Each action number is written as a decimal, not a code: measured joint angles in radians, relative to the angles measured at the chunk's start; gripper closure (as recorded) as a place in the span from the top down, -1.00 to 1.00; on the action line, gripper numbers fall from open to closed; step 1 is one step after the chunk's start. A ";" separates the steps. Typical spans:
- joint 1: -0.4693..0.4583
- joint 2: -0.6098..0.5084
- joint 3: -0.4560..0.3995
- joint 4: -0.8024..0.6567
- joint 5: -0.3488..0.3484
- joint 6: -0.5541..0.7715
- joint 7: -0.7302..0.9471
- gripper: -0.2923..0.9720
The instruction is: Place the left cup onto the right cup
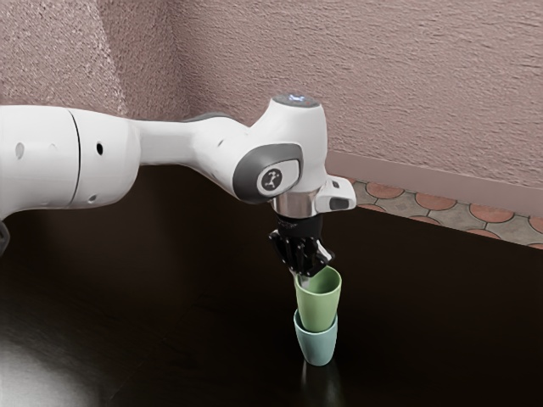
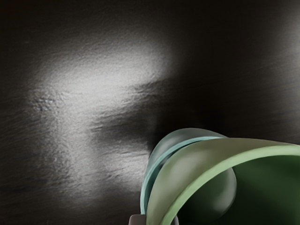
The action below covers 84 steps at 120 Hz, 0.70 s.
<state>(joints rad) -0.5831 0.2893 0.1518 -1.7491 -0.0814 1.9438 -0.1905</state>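
A green cup stands upright, nested inside a light blue cup on the dark table. My gripper comes down from above onto the green cup's rim on the side toward the exterior view's left, with its fingers close together on the cup wall there. In the wrist view the green cup's rim curves just under my hand, and the blue cup's rim shows around it.
The table's dark glossy top spreads out all around the cups. A pink textured wall and a strip of tiled floor lie behind the table's far edge.
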 joint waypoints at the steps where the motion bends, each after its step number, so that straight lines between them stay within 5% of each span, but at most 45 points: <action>1: 0.000 0.000 0.000 0.000 0.000 0.000 0.000 -0.70; 84: 0.005 0.008 0.000 -0.003 -0.007 0.001 0.005 -0.54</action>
<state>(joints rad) -0.5783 0.2976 0.1518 -1.7522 -0.0887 1.9445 -0.1860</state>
